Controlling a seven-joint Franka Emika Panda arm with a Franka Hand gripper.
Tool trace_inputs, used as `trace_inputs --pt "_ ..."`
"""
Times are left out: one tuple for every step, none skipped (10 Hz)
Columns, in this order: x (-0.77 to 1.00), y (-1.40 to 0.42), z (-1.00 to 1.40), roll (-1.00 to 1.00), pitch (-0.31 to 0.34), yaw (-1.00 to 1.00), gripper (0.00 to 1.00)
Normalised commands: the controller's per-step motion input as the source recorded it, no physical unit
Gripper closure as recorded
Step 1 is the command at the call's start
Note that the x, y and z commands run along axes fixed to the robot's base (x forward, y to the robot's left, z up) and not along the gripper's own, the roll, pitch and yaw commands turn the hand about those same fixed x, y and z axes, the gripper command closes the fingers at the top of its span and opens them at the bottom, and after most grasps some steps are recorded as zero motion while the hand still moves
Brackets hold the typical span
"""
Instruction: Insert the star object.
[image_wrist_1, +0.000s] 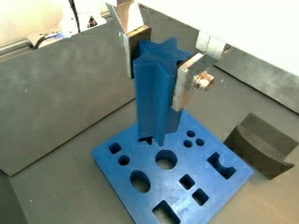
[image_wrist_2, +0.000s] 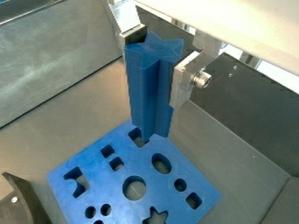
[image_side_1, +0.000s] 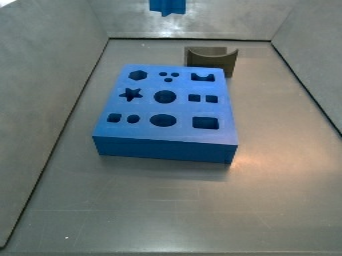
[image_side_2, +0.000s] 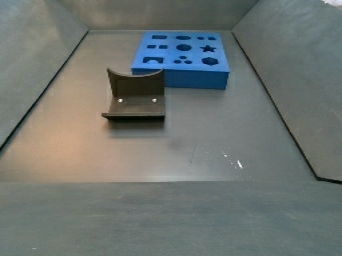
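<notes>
Blue star object (image_wrist_1: 156, 92), silver claw (image_wrist_1: 160, 59), blue block (image_side_1: 167, 110)

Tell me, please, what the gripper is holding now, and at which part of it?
The gripper is holding the star-shaped blue peg by its upper end, with the fingers pressed on opposite sides. The peg hangs upright above the blue block.

A lab test rig: grey walled bin (image_side_2: 54, 90), gripper (image_wrist_1: 158, 61) above, blue holed block (image_side_1: 167, 105)

Matt blue star object (image_wrist_1: 156, 92), silver metal pincer (image_wrist_1: 156, 54).
</notes>
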Motion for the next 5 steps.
trace_inputs --pt "-0.24 0.10 -0.85 -0.04 -0.104 0.00 1.00" --pt "-0.55 0.35 -1.00 0.00 -0.114 0.00 1.00" --pt "-0.76 0.44 -1.00 0.00 -0.113 0.00 1.00" --pt "-0.78 0.50 -1.00 0.00 -0.080 0.07 1.00" --pt "-0.53 0.44 -1.00 0.00 -0.104 0.23 1.00"
